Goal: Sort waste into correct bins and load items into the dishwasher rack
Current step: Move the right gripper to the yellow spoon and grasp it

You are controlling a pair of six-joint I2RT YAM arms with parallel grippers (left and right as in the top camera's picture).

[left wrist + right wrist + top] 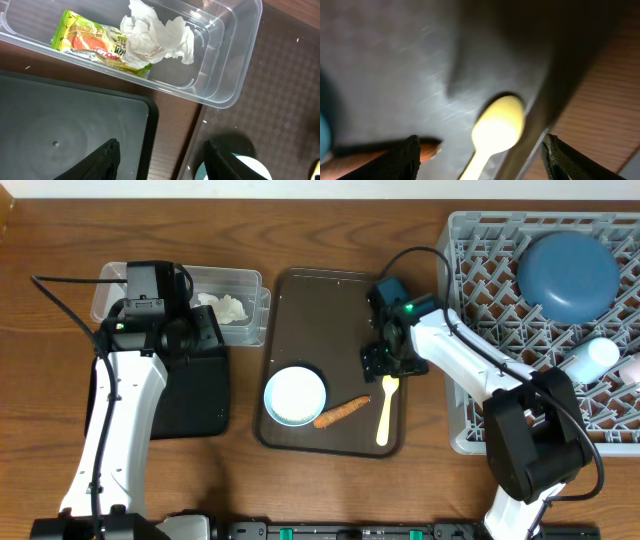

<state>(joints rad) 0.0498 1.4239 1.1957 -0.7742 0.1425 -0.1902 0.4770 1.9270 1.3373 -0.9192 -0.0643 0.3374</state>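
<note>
While right gripper (pixel 480 150) gapes over the spoon (pixel 500 125), left gripper (pixel 161 147) gapes empty. Carrot stick (pixel 427 150) lies at spoon's eight o'clock.

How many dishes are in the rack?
3: the dark blue plate at the rack's far end, the light blue cup and the pink cup side by side near its right edge. The right arm may hide more.

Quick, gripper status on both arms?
Left gripper: open, holding nothing.
Right gripper: open, over the spoon, holding nothing.
</note>
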